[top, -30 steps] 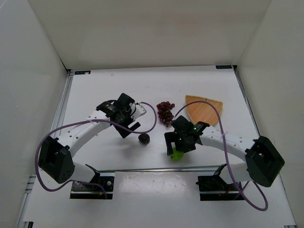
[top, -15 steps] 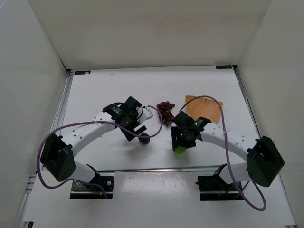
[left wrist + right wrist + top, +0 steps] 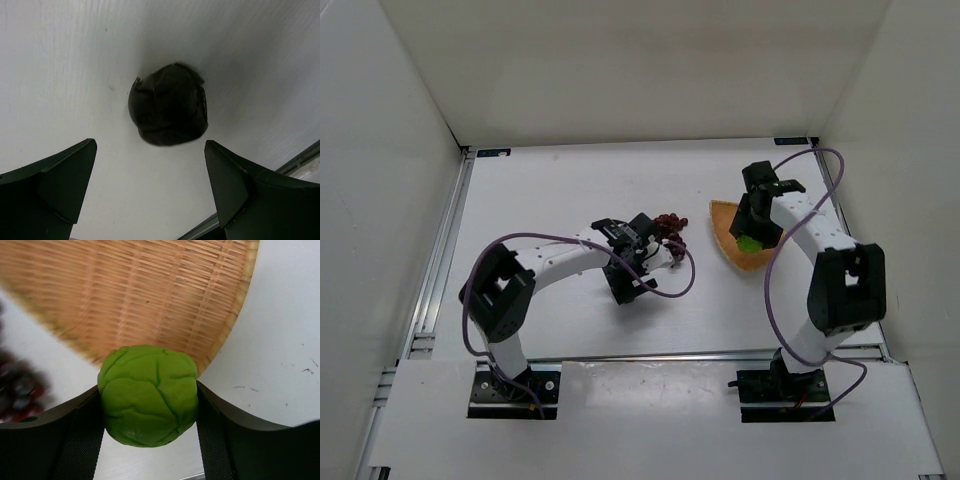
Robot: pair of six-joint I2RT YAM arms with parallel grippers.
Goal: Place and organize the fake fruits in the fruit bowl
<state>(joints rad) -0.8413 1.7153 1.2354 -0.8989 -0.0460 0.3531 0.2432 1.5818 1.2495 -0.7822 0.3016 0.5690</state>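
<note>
Right tool is being seen clenched on the green fruit, both fingers pressing its sides; the fruit is being carried above the near rim of the fruit bowl, at the far right of the worktop. Left tool is being kept fully spread, with nothing grasped; the dark fruit is lying on the worktop just ahead of the gap between the fingers, apart from both. The grape bunch is lying on the worktop between the left tool and the bowl, outside the bowl.

Risks being noted:
- the green fruit is being held over the rim, not the middle; if released here it is judged likely to strike the woven edge and roll out onto the worktop;
- the dark fruit is round; one finger arriving first is judged likely to nudge it away;
- the left arm's purple cable is looping near the grapes; a sweep could be dragging them.

Hard to make out:
- the dark fruit is being hidden beneath the left tool in the top view;
- much of the bowl is being covered by the right arm there;
- the grapes are being shown only as a blur at the left edge of the right wrist view;
- the green fruit's exact height above the bowl cannot be told.
</note>
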